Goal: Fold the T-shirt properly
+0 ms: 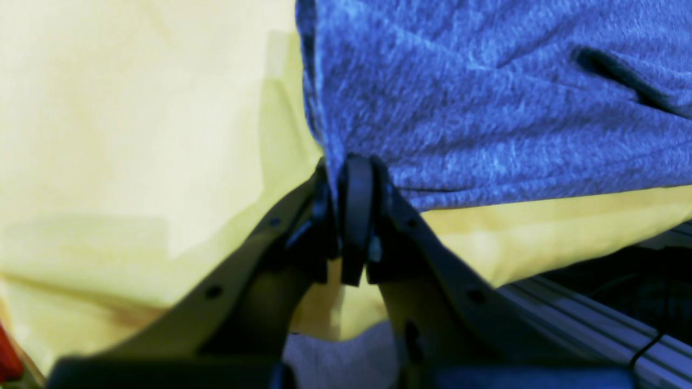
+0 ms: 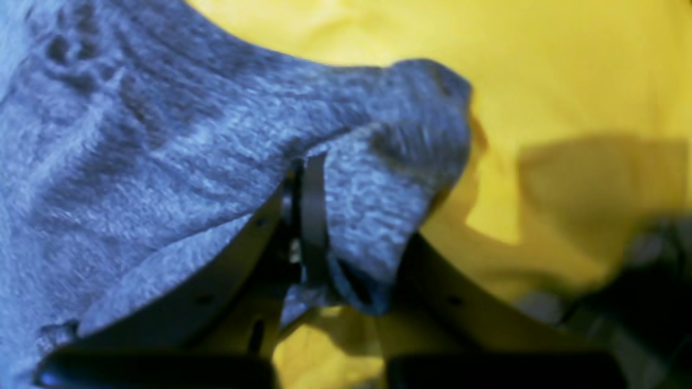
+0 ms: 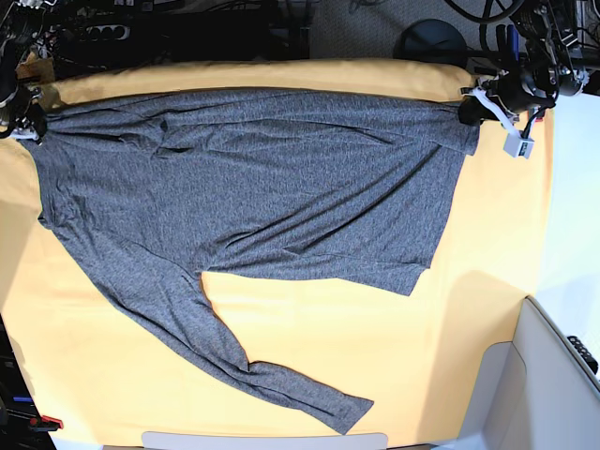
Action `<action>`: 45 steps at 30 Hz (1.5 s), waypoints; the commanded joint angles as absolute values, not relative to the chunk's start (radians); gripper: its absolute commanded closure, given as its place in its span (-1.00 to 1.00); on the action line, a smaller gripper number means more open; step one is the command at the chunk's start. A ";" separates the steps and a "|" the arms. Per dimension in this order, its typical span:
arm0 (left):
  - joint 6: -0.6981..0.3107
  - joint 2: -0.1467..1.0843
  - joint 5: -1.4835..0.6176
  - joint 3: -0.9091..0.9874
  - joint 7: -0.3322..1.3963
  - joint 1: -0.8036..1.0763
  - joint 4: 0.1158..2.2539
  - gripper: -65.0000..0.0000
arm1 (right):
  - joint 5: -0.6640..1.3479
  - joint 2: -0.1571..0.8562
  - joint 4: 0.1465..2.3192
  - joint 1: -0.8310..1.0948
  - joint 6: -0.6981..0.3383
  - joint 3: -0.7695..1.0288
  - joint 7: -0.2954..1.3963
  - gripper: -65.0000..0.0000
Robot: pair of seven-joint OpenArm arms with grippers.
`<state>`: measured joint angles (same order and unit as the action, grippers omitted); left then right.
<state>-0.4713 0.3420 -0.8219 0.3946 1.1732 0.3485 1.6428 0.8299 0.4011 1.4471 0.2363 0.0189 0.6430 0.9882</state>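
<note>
In the base view, my right gripper (image 3: 28,120) sits at the far-left top corner of the yellow sheet (image 3: 281,356), its fingers (image 2: 313,216) clamped on a bunched fold of the shirt (image 3: 262,178). The shirt lies spread flat across the upper sheet, one long sleeve trailing down toward the near edge. At the far-right top corner, my left gripper (image 3: 473,108) has its fingers (image 1: 357,210) pressed together on the shirt's edge, well above the sheet.
</note>
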 commanded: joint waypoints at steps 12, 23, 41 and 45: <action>-0.467 0.354 -0.776 0.400 1.227 0.354 1.646 0.56 | 0.763 0.383 1.412 0.249 0.048 0.599 1.144 0.39; -0.466 0.357 -0.779 0.400 1.228 0.334 1.662 0.45 | 0.765 0.375 1.500 0.308 0.050 0.601 1.152 0.39; -0.464 0.355 -0.774 0.400 1.307 0.285 1.794 0.38 | 0.763 0.384 1.635 0.372 0.053 0.601 1.156 0.38; -0.464 0.355 -0.774 0.400 1.308 0.285 1.794 0.38 | 0.763 0.384 1.643 0.371 0.053 0.631 1.205 0.38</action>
<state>-0.4637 0.3412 -0.7624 0.3946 1.3106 0.2909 1.7790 0.7715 0.3843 1.6463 0.3519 0.0410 0.6296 1.1164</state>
